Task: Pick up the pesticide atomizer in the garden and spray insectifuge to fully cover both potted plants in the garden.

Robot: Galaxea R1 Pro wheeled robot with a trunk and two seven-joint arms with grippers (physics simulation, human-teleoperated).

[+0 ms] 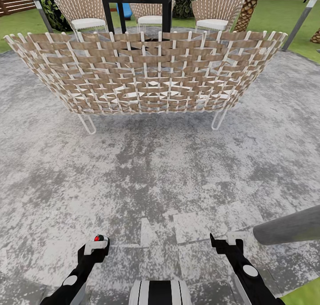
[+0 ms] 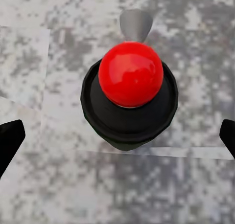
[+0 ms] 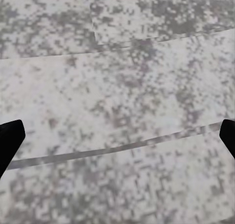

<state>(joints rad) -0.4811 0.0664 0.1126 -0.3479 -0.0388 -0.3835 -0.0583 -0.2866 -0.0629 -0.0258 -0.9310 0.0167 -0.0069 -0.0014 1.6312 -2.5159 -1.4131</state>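
Small dark cylindrical pesticide atomizer with red top, between left hand's open fingers, long axis along the fingers. Right hand spread apart, holding nothing. Ahead, woven wicker sofa; grey patio underneath.

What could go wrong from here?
Grip: in the left wrist view the pesticide atomizer sits between fingertips that look clear of its sides; it may slip from the left gripper.
Path: the woven sofa stands straight ahead; driving forward would hit it.
A grey pole lies close by the right gripper; turning could clip it.
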